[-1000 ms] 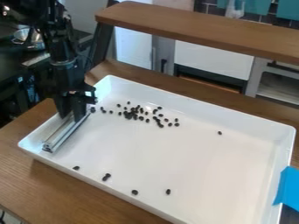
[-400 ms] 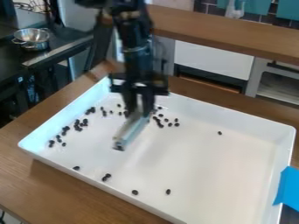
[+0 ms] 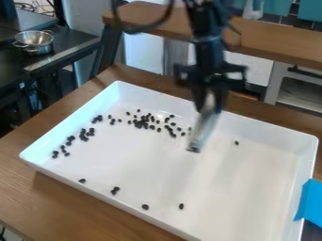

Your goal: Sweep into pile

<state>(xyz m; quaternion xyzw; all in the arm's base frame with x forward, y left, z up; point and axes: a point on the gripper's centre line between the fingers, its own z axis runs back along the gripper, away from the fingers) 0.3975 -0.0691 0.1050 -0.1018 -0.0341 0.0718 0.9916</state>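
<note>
The blurred gripper [image 3: 211, 100] pinches a bar [image 3: 200, 132], hiding its top. Most beans [image 3: 143, 121] lie left; tray [image 3: 245, 193] floor stretches toward the near right wall.

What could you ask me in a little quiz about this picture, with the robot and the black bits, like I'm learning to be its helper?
1. Look at the small black bits in the white tray. True or false: they all sit together in one pile.

2. Which thing does the gripper hold?
a) a round bowl
b) a long bar
c) a sponge

3. Fill in the missing colour: the flat piece at the tray's right-hand edge is ____.

Key: 1 false, they lie scattered; 2 b; 3 blue.
</note>
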